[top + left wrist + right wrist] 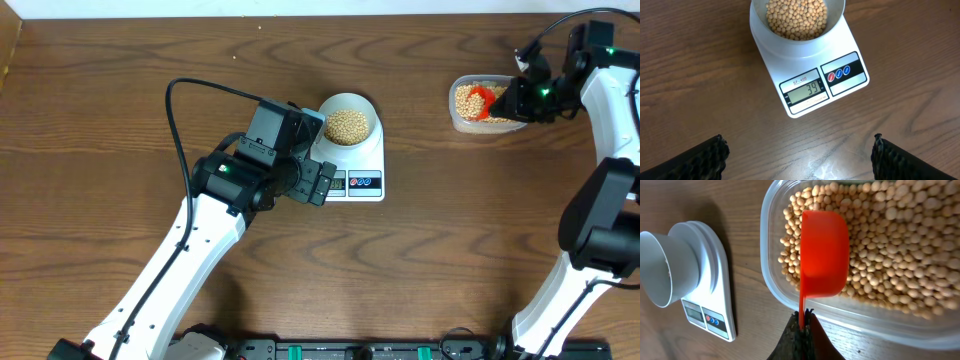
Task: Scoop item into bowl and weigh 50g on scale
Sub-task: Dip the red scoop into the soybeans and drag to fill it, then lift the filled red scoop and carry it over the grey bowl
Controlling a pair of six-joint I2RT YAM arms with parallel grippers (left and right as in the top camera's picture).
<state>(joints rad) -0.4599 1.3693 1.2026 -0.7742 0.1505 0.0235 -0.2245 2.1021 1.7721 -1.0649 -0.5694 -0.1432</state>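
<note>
With right fingers point(800, 327) clenched on the stiff handle of the red scoop point(824, 255) (the sensible hold), poises its cup over loose, rolling soybeans point(890, 245) in the tub point(771, 275). Holds left fingers point(800, 155) spread wide, empty, beside the scale point(840, 80) and its part-filled bowl point(840, 15).

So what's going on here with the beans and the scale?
Beans are being weighed out. The right gripper is shut on the handle of an orange scoop, which is down in the clear tub of beans. The bowl sits on the scale, partly filled, and the display reads 39, short of the target. The left gripper hovers open before the scale, holding nothing.
</note>
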